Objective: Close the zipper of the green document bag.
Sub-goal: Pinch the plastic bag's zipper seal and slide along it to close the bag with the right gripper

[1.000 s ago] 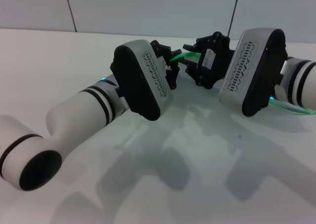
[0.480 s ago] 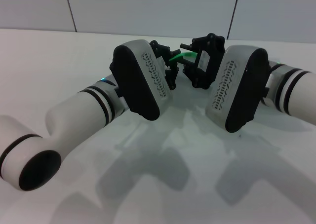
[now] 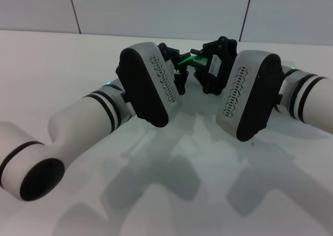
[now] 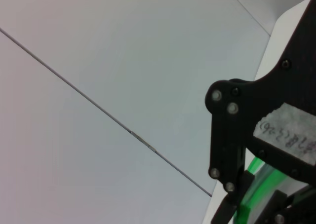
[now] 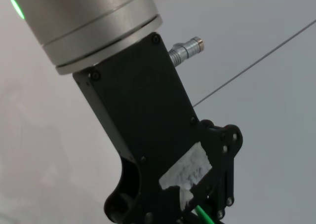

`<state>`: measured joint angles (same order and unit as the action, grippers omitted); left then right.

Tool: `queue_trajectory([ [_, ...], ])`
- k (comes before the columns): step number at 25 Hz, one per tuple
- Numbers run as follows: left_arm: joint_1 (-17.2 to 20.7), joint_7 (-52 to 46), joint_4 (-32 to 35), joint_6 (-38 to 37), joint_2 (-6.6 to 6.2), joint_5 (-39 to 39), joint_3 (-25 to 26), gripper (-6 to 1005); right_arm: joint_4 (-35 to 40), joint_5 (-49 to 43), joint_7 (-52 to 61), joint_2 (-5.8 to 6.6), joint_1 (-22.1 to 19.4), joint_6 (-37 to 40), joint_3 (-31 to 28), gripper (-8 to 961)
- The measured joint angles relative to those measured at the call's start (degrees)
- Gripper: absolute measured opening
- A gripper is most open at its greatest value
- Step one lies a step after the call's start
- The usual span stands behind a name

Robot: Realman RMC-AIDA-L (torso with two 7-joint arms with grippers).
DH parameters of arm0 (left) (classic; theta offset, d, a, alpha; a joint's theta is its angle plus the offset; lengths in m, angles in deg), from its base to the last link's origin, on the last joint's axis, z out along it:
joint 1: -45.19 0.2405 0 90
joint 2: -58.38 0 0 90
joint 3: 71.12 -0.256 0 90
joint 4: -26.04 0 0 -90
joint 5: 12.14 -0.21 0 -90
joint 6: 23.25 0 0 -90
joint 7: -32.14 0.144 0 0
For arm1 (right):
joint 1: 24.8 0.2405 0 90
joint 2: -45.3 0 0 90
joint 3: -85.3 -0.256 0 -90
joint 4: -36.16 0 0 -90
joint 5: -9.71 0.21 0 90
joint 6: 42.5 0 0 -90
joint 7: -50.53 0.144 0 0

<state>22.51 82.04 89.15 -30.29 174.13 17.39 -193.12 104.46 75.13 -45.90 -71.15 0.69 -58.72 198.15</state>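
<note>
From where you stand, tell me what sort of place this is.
Probably a lab or test bench: a bare white table, plain grey wall panels behind it, and nothing else out. The left hand and right hand meet over a green zipper.

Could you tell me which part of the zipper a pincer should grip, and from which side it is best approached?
Probably the green strip itself. The zipper shows only as a thin band running between the left pincer and the right pincer, so each would best close across its flat faces, coming in from its own side. The slider tab is not visible, and the bag is hidden behind the arms.
</note>
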Motion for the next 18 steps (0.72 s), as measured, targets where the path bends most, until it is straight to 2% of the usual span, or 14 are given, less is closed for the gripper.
queue_trajectory([
  [3, 0.0, 0.01, 0.0, 0.01, 0.0, 0.0, 0.0, 54, -0.15, 0.01, 0.01, 0.0, 0.03, 0.04, 0.0, 166],
  [18, 0.01, 0.34, -0.18, 0.21, 0.0, -0.02, 0.0, 54, -0.34, 0.06, 0.09, 0.06, -0.65, -0.39, -0.25, 112],
])
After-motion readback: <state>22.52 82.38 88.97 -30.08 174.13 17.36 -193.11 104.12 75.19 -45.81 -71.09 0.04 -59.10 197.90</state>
